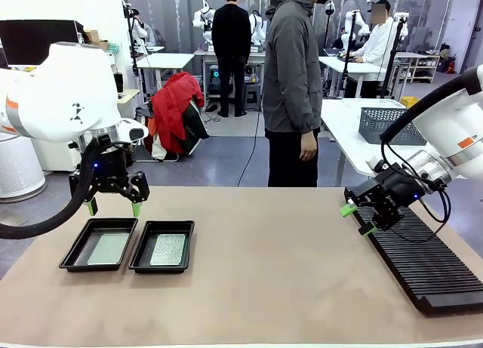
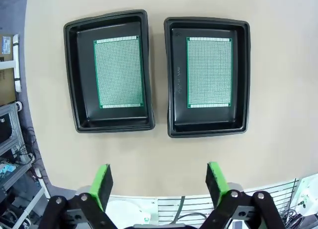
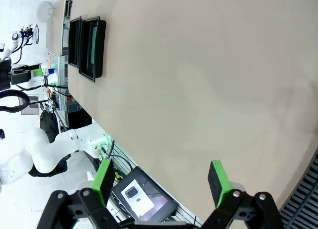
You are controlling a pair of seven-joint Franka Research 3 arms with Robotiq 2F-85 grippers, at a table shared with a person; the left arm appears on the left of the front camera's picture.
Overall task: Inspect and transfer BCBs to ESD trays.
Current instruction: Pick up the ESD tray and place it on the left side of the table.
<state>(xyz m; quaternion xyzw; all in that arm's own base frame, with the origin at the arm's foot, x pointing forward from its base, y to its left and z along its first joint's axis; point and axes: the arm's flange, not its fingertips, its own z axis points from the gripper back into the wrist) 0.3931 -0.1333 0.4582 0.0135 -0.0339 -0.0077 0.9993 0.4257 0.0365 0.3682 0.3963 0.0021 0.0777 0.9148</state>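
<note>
Two black ESD trays sit side by side at the table's left: one [image 1: 99, 244] [image 2: 110, 71] and the other [image 1: 162, 247] [image 2: 207, 76]. Each holds a flat BCB: a pale green board [image 1: 108, 249] [image 2: 119, 72] in the left tray and a silvery patterned one [image 1: 168, 250] [image 2: 209, 72] in the right tray. My left gripper [image 1: 113, 206] [image 2: 158, 184] hangs open just above and behind the trays, empty. My right gripper [image 1: 357, 219] [image 3: 161, 182] stands open and empty at the right, over the far end of the slotted rack.
A long black slotted rack [image 1: 423, 262] lies along the table's right side. A person [image 1: 293, 84] stands at the far edge, hands down. A grey mesh basket [image 1: 386, 124] rests on a white table behind. The tan tabletop [image 1: 264, 265] stretches between trays and rack.
</note>
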